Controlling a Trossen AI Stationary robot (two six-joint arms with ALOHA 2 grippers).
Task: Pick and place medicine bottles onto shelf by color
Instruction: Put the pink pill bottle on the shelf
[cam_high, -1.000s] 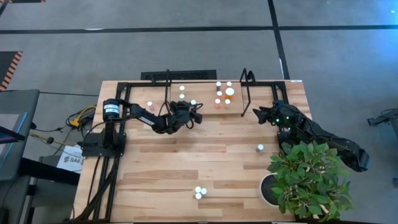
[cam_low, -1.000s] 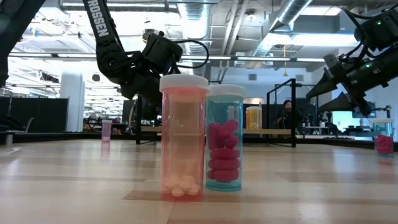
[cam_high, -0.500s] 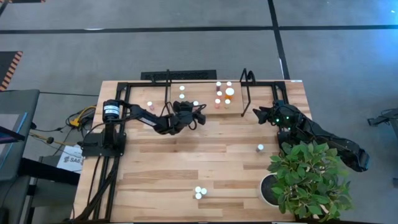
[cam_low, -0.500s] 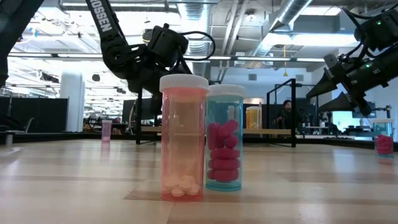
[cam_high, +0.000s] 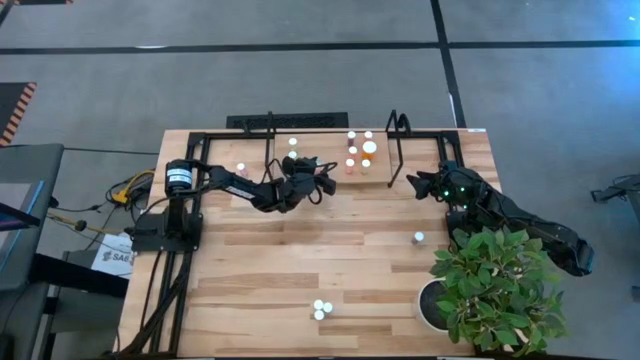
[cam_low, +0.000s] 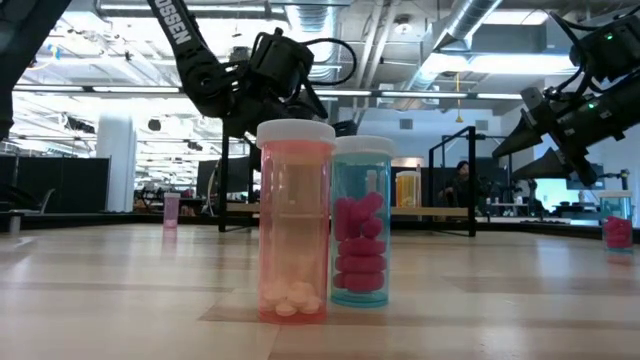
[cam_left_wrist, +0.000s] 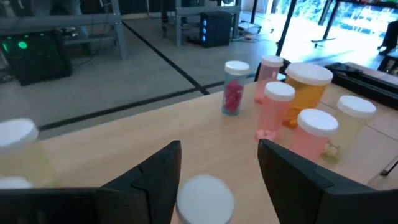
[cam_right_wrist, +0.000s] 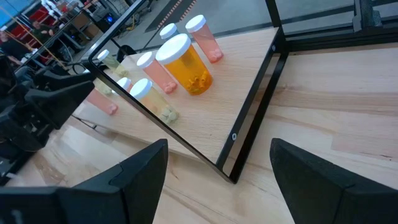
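The left hand (cam_high: 322, 181) hovers over the shelf (cam_high: 330, 178), fingers apart, a white-capped bottle (cam_left_wrist: 205, 198) standing loose between them. More bottles (cam_high: 359, 153) cluster right. The right hand (cam_high: 415, 182) waits open beyond the hoop (cam_high: 397, 135).

Shelf (cam_high: 330, 178) w/ bottles (cam_high: 359, 152), table (cam_high: 270, 270) – plant pot (cam_high: 430, 305)

Bottles (cam_high: 352, 151) on shelf (cam_high: 325, 145): nine.
- right cluster: six, incl. one big-capped orange (cam_high: 369, 147)
- left part: three, one of them between fingers of left gripper (cam_left_wrist: 217, 152)

Bottles on table (cam_high: 300, 250): two alone (cam_high: 418, 237); front group of three.
Shelf: one; hoops (cam_high: 270, 125): two.
Arms: two; grippers: two, incl. right gripper (cam_right_wrist: 217, 149).
Plant (cam_high: 495, 285): one.
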